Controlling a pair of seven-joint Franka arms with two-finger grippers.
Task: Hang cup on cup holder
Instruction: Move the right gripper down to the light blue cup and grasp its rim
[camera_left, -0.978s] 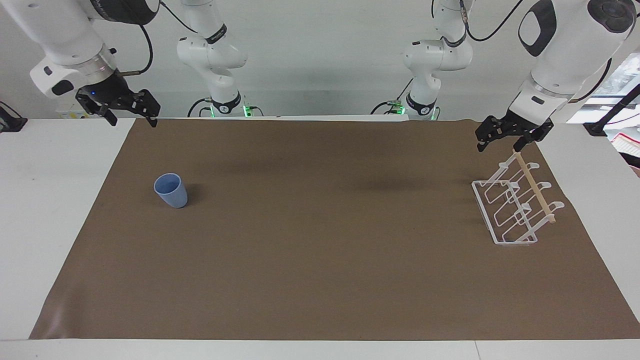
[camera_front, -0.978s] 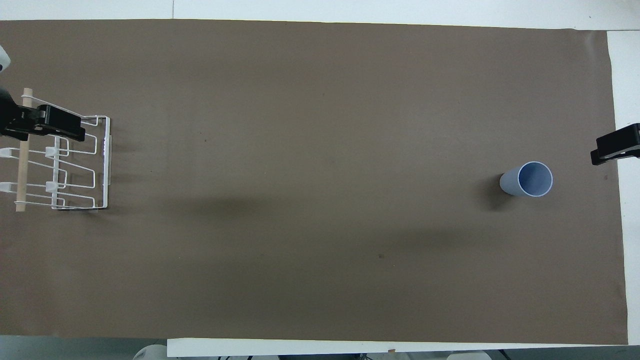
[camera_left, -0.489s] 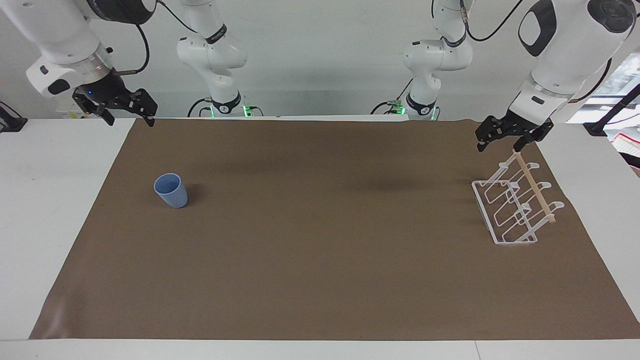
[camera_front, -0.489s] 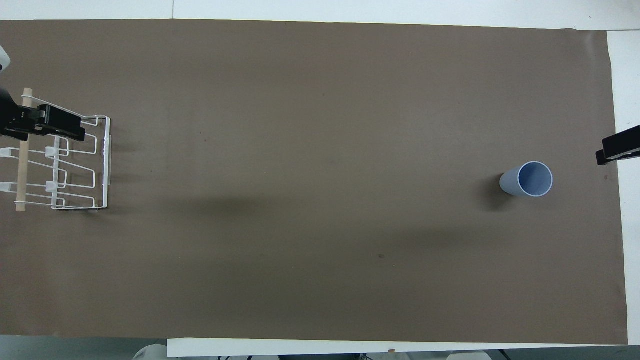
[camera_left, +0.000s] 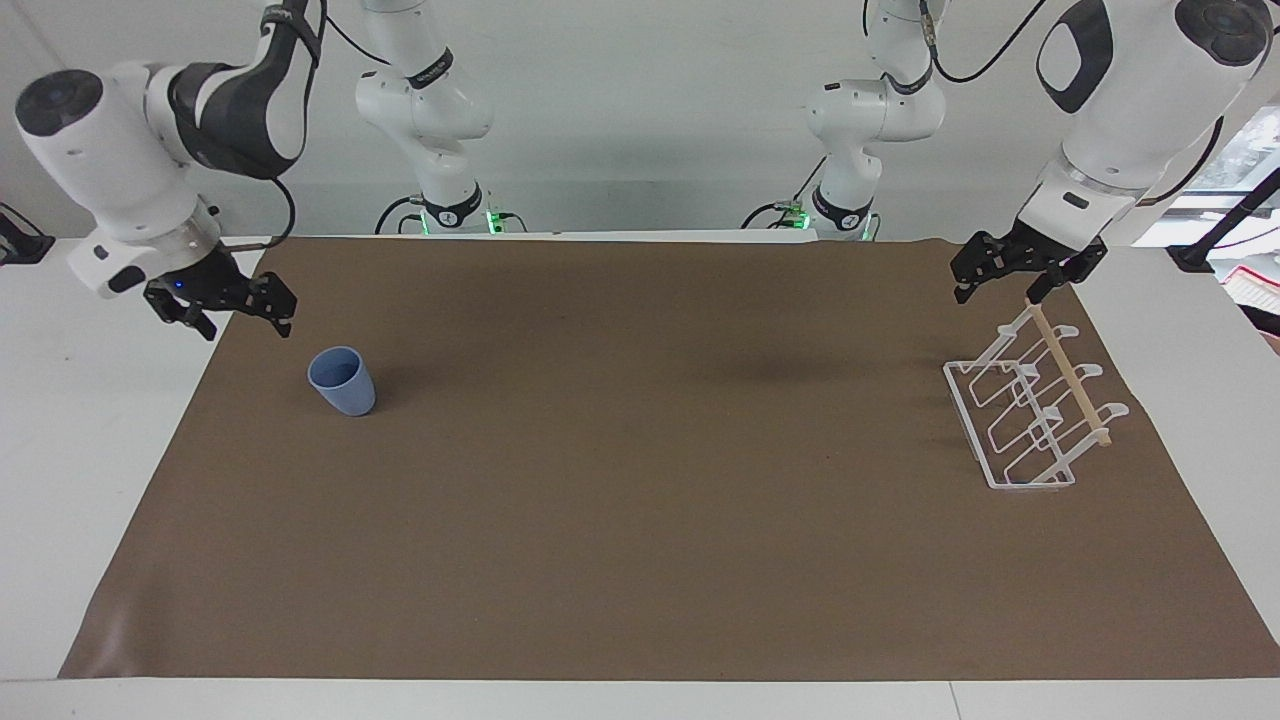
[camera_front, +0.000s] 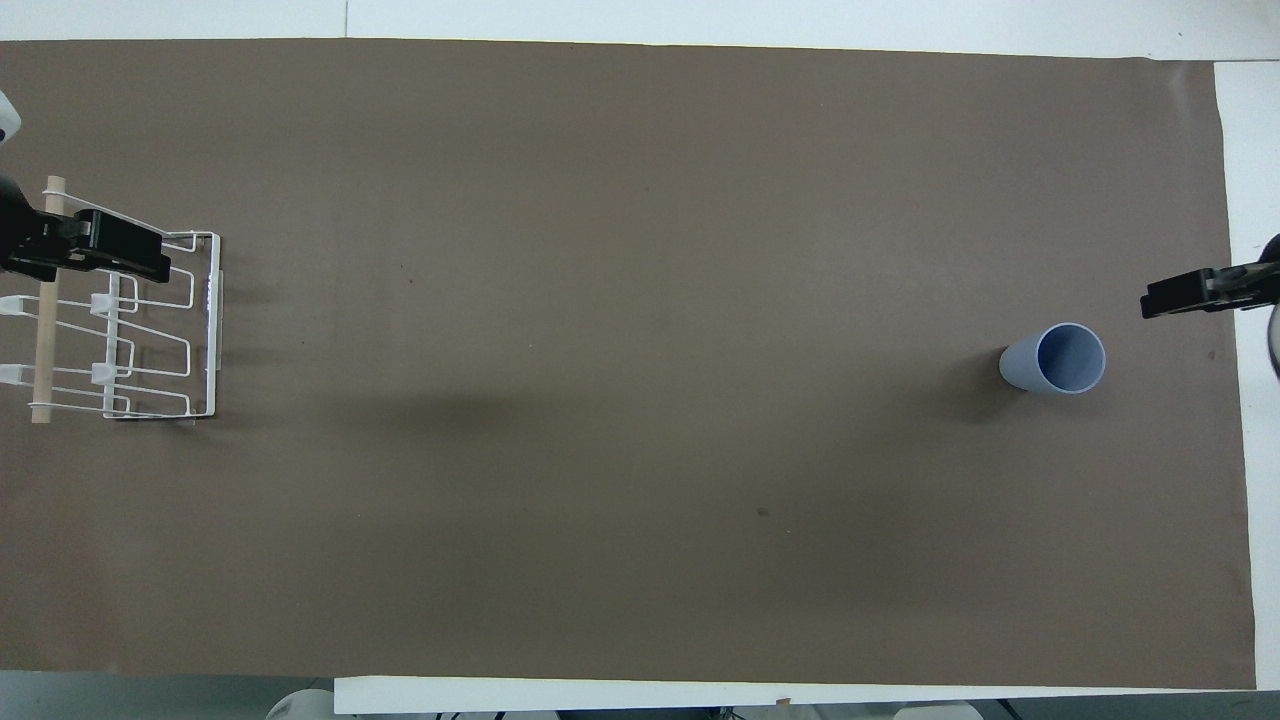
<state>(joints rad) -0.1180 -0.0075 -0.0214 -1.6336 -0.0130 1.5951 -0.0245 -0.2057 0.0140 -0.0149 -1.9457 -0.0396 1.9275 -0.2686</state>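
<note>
Fingers are spread on both grippers, nothing pinched. The right gripper (camera_left: 238, 318) is hung well above the brown mat's (camera_left: 640, 560) edge at the right arm's end of the surface, close to the light-blue cup (camera_left: 342, 380) but not touching. So the reach-for-the-cup step is underway, probably. Next, the cup has to be straddled and squeezed. The left gripper (camera_left: 998, 285) is parked over the white wire cup holder (camera_left: 1030, 410), waiting.

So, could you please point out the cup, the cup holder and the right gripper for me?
cup (camera_left: 342, 381): facing view, on its outer wall.
cup holder (camera_left: 1070, 377): facing view, on its wooden dowel.
right gripper (camera_left: 245, 326): facing view, midway between its open fingertips.
</note>
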